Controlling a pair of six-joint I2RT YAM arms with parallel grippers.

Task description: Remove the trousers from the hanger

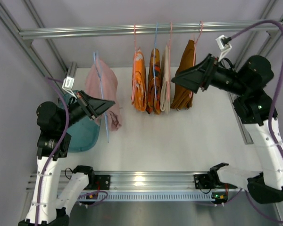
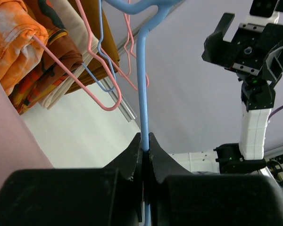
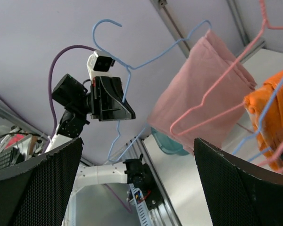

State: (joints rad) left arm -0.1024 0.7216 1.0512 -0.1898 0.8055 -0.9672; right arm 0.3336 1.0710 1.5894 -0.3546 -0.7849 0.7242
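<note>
This is a robotics lab cell, not a home. A white table (image 1: 179, 141) stands inside a frame of bare aluminium extrusion (image 1: 146, 30) with plain pale walls. The left arm (image 1: 42, 188) and right arm (image 1: 271, 146) are bolted to a slotted metal rail (image 1: 146, 180) along the table's near edge, trailing a loose purple cable (image 3: 50, 84).
</note>
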